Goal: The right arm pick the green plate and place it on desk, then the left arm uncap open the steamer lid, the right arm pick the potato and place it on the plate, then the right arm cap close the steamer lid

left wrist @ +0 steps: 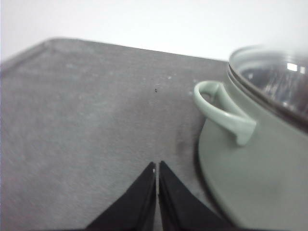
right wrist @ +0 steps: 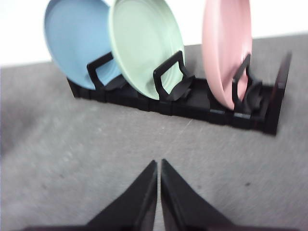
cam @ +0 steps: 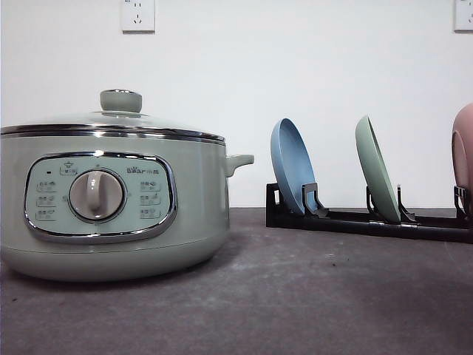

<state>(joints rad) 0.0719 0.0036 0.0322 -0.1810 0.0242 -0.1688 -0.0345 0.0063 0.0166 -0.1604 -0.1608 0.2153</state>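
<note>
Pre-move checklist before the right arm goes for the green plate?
1. Green plate upright in the rack, between the blue plate and pink plate: ok.
2. Right tool faces the rack, apart from it: ok.
3. Right tool open for the grasp: not ok, jaws shut.
4. Bare desk in front of the rack for the set-down: ok.
5. Lid on the steamer: ok.
6. Left tool shut, over the desk beside the steamer, away from the rack: ok.
7. Potato inside: cannot tell.
</note>
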